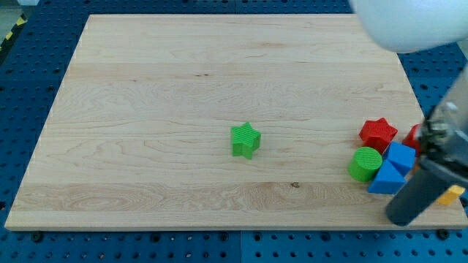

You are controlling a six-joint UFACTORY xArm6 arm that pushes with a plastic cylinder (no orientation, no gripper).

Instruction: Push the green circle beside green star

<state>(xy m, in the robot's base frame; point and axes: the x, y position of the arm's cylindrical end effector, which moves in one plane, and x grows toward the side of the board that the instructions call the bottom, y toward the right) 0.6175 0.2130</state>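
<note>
The green star (246,139) lies near the middle of the wooden board (183,88). The green circle (364,164) lies at the view's right, in a tight cluster, touching a blue block (400,157) and a blue triangle (385,180). A red star (377,134) sits just above the circle. My rod comes down at the view's lower right and its tip (401,218) rests near the board's bottom edge, below and right of the blue triangle, well right of the green star.
A red block (414,136) shows partly behind the arm at the right edge. A yellow block (453,194) peeks out right of the rod. The white arm body (409,22) fills the view's top right corner.
</note>
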